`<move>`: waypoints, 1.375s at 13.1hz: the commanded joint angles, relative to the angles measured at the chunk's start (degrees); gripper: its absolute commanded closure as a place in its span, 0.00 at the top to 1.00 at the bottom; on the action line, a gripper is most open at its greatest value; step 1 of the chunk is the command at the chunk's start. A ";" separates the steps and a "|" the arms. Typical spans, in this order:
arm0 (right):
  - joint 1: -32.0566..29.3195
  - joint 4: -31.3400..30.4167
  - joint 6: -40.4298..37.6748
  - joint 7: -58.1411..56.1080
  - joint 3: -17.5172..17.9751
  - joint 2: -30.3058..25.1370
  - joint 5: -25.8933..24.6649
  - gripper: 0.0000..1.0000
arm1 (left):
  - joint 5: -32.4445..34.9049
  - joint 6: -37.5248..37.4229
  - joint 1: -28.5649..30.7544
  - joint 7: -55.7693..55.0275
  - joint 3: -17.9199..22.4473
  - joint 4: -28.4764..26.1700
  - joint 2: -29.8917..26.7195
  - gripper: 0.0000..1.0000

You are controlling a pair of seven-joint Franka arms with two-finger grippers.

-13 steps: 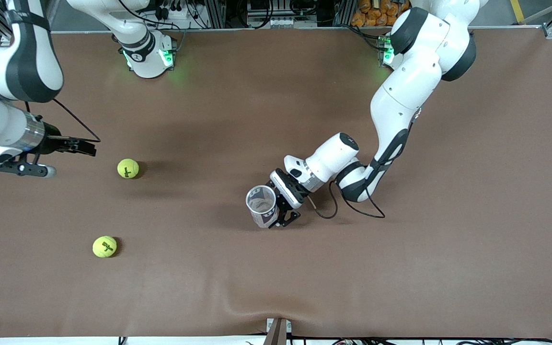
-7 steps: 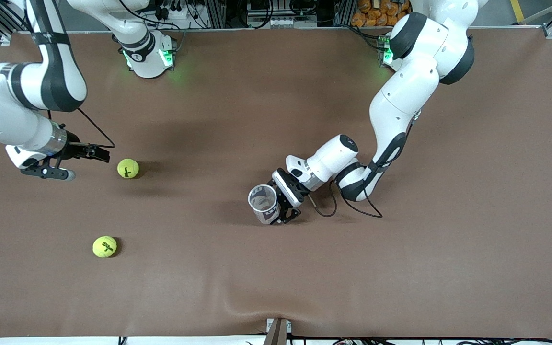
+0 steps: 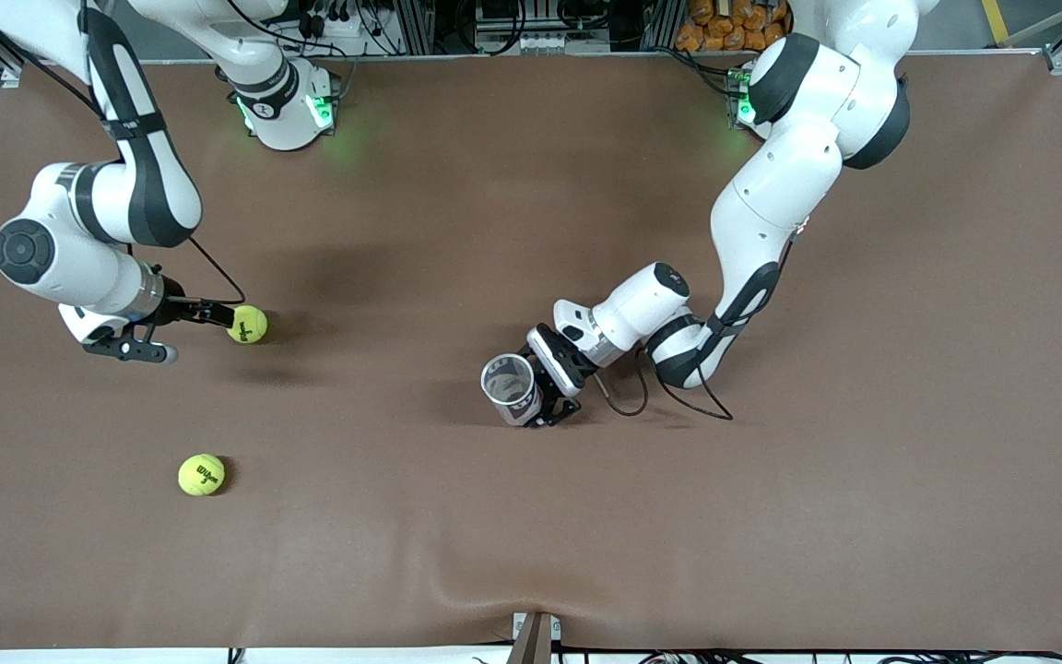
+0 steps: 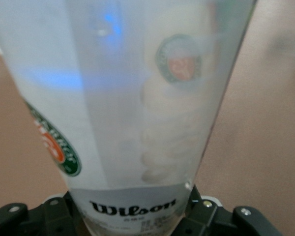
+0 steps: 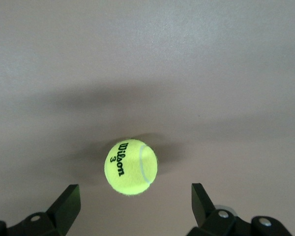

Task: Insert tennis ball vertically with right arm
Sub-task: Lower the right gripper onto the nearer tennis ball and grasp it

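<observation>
So: 2 tennis balls (image 3: 247, 325) (image 3: 202, 475), 1 clear tube (image 3: 511, 389). Right gripper (image 5: 135, 199) wide open by one ball; left gripper (image 3: 552, 392) clamped on tube, fingers mostly hidden

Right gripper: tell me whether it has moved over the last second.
Yes. The right gripper has swung in from the right arm's end of the table toward the farther tennis ball, which stayed put, and now sits open beside it.
</observation>
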 commanded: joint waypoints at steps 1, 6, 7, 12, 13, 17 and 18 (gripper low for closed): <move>-0.29 -1.04 3.33 0.78 0.28 1.46 0.06 1.00 | 2.12 1.77 0.41 -0.73 0.03 0.13 0.60 0.79; 0.06 -1.31 8.08 1.04 0.37 6.03 0.15 1.00 | 2.21 1.77 0.41 -0.73 0.03 0.22 0.69 0.80; 0.06 -1.31 8.17 1.13 0.28 7.08 0.15 1.00 | 2.21 1.77 0.41 -0.73 0.03 0.13 0.69 0.80; 1.37 -3.24 7.73 4.55 0.37 8.23 0.76 1.00 | 2.13 1.77 0.49 -0.73 0.03 0.31 0.69 0.79; 1.38 -3.24 7.91 4.82 0.37 8.93 0.76 1.00 | 2.13 1.77 0.49 -0.73 0.03 0.31 0.69 0.79; 1.46 -3.24 8.00 4.91 0.46 10.25 0.76 1.00 | 2.13 1.77 0.76 -0.73 0.03 0.31 0.60 0.79; 1.64 -3.16 8.00 4.82 0.46 10.26 0.76 0.85 | 2.13 1.77 0.76 -0.73 0.03 0.31 0.60 0.79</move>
